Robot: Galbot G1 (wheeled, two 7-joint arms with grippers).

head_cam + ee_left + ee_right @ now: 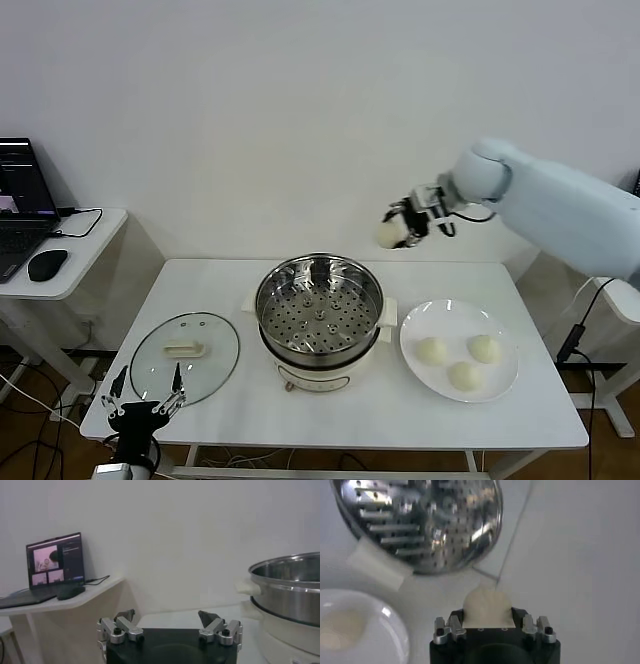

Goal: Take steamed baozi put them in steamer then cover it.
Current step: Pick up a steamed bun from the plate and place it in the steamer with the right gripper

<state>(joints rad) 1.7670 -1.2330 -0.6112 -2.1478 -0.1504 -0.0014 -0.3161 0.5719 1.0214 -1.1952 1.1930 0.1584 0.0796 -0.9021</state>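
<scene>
Pinching one baozi (388, 234) between right gripper (403, 226) jaws | above steamer (319, 305) | left gripper (146, 405) jaws spread

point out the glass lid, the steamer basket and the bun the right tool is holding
glass lid (186, 357), head view, on the glass beside its handle
steamer basket (318, 310), head view, perforated bottom
held bun (487, 609), right wrist view, its top between the tool's fingers

Head overhead, wrists close, sharing steamer (319, 315)

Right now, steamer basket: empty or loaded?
Empty. The steamer shows only its bare perforated bottom; three baozi sit on the plate, and the right gripper holds a fourth bun in the air.
</scene>
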